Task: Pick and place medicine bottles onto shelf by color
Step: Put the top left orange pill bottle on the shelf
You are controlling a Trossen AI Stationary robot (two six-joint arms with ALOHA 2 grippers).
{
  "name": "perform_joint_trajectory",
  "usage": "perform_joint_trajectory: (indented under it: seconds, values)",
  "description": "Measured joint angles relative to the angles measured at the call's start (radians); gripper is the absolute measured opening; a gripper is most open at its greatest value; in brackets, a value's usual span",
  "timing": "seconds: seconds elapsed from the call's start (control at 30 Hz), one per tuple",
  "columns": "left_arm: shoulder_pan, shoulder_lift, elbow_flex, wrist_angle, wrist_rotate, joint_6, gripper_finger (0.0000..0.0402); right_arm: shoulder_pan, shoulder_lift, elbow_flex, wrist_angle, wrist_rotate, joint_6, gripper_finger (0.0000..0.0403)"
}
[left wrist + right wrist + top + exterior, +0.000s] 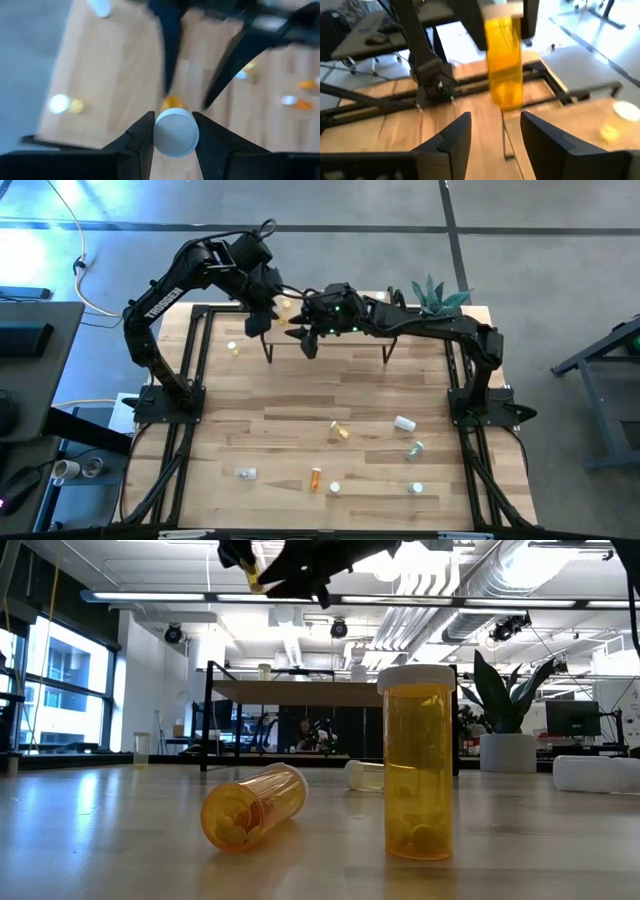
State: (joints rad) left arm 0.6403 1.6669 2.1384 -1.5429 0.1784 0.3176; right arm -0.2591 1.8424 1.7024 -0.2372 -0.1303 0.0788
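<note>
My left gripper (175,131) is shut on the white cap of an orange-yellow medicine bottle (504,60) and holds it high above the table's far part; it also shows at the top of the low view (252,568). My right gripper (495,137) is open and empty, close beside it in the high view (312,340), its fingers pointing at the hanging bottle. The shelf (300,692) stands at the table's far edge, mostly hidden under both arms in the high view. Several more bottles lie or stand on the table's near half, among them a yellow one (340,430) and a white one (404,422). My left gripper pinches the bottle's white cap (175,145) between its two fingers, one on each side of the cap's rim. The fingers come from above, pointing down. The bottle hangs upright below them, cap up, lifted clear of table and shelf.
One small bottle (232,348) stands on the table left of the shelf. In the low view a yellow bottle (418,760) stands upright near the camera and another (250,805) lies on its side. A potted plant (435,295) stands at the far right corner.
</note>
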Motion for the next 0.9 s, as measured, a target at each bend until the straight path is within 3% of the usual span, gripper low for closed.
perform_joint_trajectory:
  seconds: [0.33,0.63,0.9]
  values:
    - [0.001,0.004,0.001,0.065,-0.186,-0.009,0.0108,-0.085,-0.107,0.0,-0.134,0.036,-0.016,0.0169]
    - [0.027,0.066,0.001,0.167,-0.194,-0.087,0.0108,-0.181,-0.2,0.0,-0.184,0.202,-0.008,0.017]
    - [0.027,0.161,0.001,0.215,-0.191,-0.155,0.0108,-0.254,-0.216,0.0,-0.27,0.213,-0.008,0.017]
